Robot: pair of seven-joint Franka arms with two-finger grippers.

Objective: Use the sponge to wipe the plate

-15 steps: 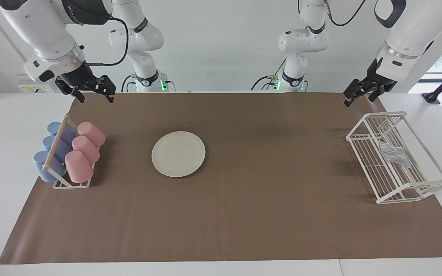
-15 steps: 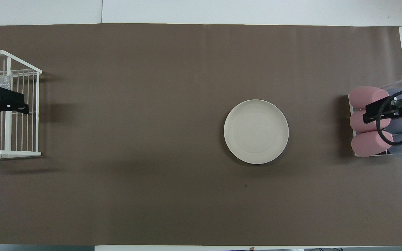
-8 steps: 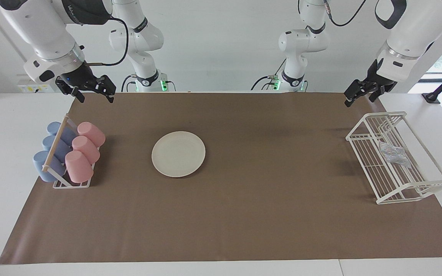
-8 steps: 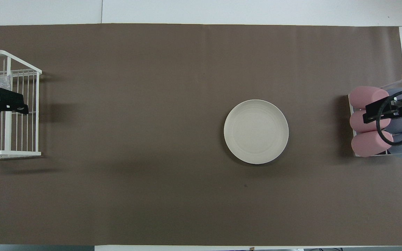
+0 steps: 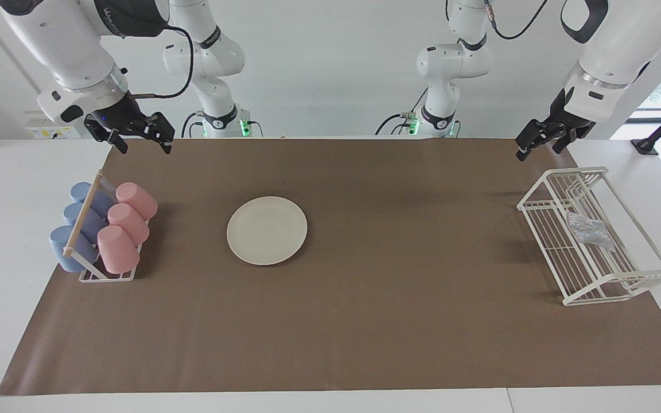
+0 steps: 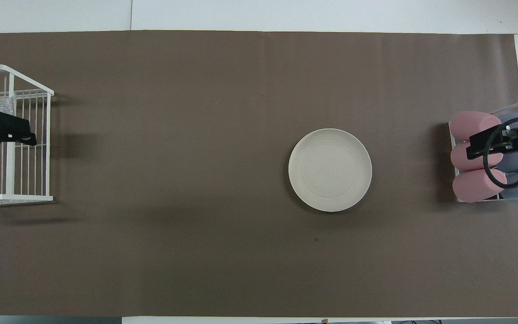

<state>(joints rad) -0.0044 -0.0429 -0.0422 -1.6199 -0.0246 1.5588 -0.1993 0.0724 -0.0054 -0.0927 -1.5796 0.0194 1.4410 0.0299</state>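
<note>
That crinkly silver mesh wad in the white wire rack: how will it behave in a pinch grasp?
The silvery-grey crinkled mesh sponge looks soft, so it will probably squash between the fingers. It seems light, likely lifting easily. Its wrinkly mesh may snag on the white wire rack it rests in.

The plate (image 5: pixel 267 230) is a round, flat, cream-white dish with a shallow rim and faint concentric rings on its face. It lies upright and bare on the brown mat (image 5: pixel 365 321), toward the right arm's end of the table, with nothing on it. The sponge (image 5: pixel 588 231) is a small silvery-grey wad of wrinkly, shiny, translucent mesh with an irregular outline, much smaller than the plate. It rests in the white wire rack (image 5: pixel 634 287), well apart from the plate, toward the left arm's end of the table and somewhat farther from the robots than the plate is.
</note>
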